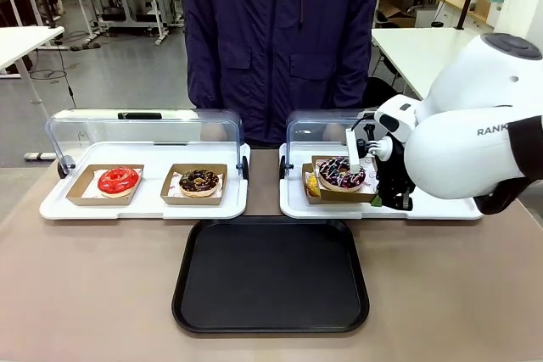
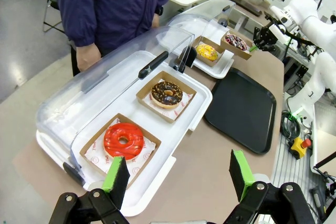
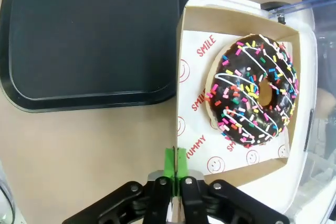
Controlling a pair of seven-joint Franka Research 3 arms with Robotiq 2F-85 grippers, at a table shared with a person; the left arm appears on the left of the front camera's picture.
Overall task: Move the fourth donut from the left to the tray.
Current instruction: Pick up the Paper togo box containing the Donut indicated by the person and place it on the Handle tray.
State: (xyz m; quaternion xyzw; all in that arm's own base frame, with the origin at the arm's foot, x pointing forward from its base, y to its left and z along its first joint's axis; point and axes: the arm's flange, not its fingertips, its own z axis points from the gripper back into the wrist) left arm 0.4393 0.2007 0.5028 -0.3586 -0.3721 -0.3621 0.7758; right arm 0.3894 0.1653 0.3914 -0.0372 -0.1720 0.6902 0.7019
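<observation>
I see the right claw (image 3: 176, 174) pressed together on the edge of the brown cardboard holder (image 3: 236, 22), and it holds the fourth donut (image 1: 341, 173) lifted a little above the white tray (image 1: 441, 208), just behind the far right corner of the black tray (image 1: 271, 274). In the right wrist view the donut has dark icing with white lines and coloured sprinkles. The paper under it carries red print: I can read "SMILE" and "YUMMY" beside small smiley faces. A yellow donut (image 1: 312, 184) sits close beside it, on the side nearer the middle. On the right arm (image 1: 475, 137) I read the letters "RANK". The left claw (image 2: 176, 174) is spread wide, held back from the other white tray (image 2: 157, 182), well to the left of the black tray. On that tray lie a red donut (image 2: 123, 140) and a chocolate donut with crumbs (image 2: 167, 94). The person (image 1: 280, 40) stands behind the surface (image 1: 93, 294).
</observation>
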